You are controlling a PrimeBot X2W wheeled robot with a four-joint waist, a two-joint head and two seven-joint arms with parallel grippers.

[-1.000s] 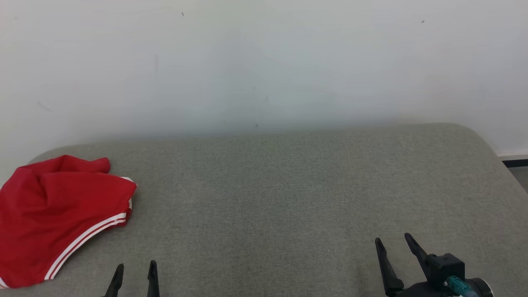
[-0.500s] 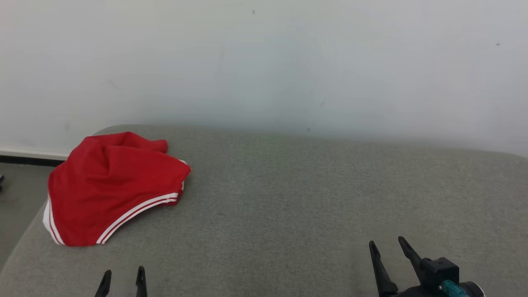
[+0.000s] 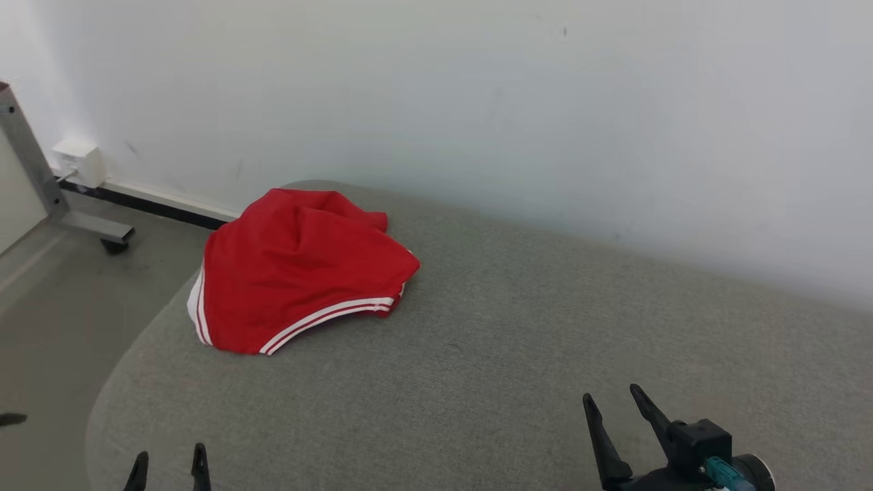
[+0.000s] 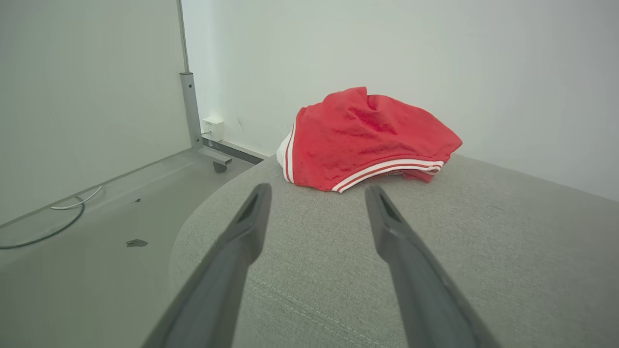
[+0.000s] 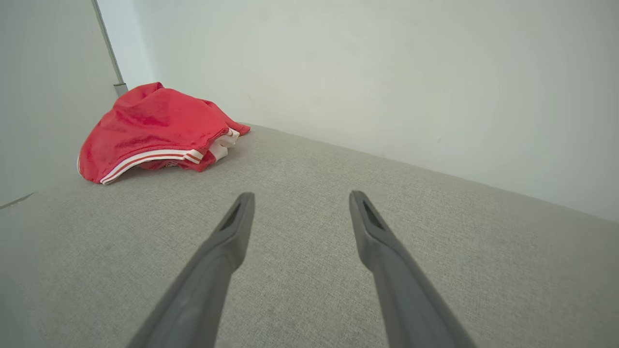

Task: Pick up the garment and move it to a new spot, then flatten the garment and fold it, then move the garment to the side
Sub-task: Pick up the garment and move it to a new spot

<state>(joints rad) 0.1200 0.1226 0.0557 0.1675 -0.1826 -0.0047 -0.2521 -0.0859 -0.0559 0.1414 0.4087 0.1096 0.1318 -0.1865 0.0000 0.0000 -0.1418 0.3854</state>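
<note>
The garment is a crumpled red piece with white stripes along its hem, heaped at the far left corner of the grey cushioned surface. My left gripper is at the lower left near the front edge, open and empty, well short of the cloth. My right gripper stands open at the lower right, far from it. In the left wrist view the garment lies ahead of the open gripper. In the right wrist view the garment sits at the far left, beyond the open gripper.
A white wall rises right behind the surface. Left of the surface's rounded corner is grey floor with a metal frame on a caster and a small white box at the wall's foot. A cable lies on the floor.
The head camera has turned left, so the whole picture slid right and the floor and metal frame came into view. The garment lies as before and both grippers stay open.
</note>
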